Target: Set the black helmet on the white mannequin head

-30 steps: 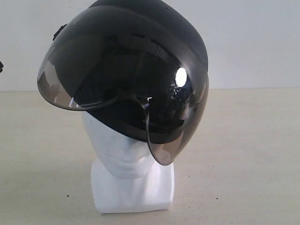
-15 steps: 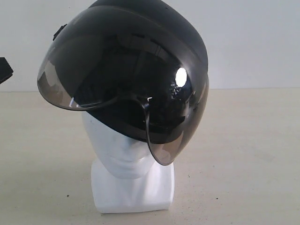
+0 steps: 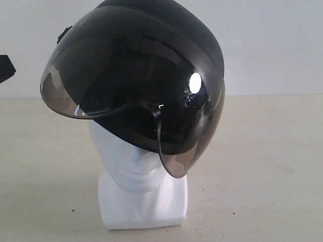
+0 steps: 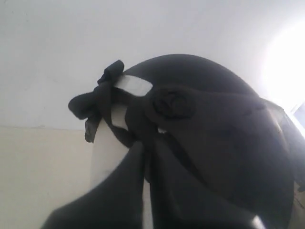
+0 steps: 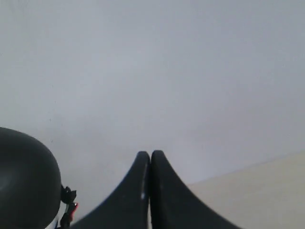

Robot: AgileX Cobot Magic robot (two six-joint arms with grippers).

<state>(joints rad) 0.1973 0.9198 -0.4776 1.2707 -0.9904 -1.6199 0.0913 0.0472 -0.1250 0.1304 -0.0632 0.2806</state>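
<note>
The black helmet point(image 3: 151, 55) sits tilted on the white mannequin head point(image 3: 126, 161), with its smoky visor point(image 3: 96, 91) raised and turned to the left. The face shows below the rim, above the blocky neck base point(image 3: 146, 206). In the left wrist view my left gripper point(image 4: 145, 147) is shut with nothing between its fingers, its tips pointing at the helmet point(image 4: 214, 119) and its dangling strap point(image 4: 90, 102). A dark piece of that arm point(image 3: 5, 68) shows at the exterior view's left edge, apart from the helmet. My right gripper point(image 5: 150, 155) is shut, pointing at the wall beside the helmet point(image 5: 24, 181).
The mannequin stands on a beige table point(image 3: 262, 166) in front of a plain white wall point(image 3: 272, 40). No other objects show.
The dark part of my left arm has come further into view at the left edge and risen slightly. The helmet and the mannequin head have not moved.
</note>
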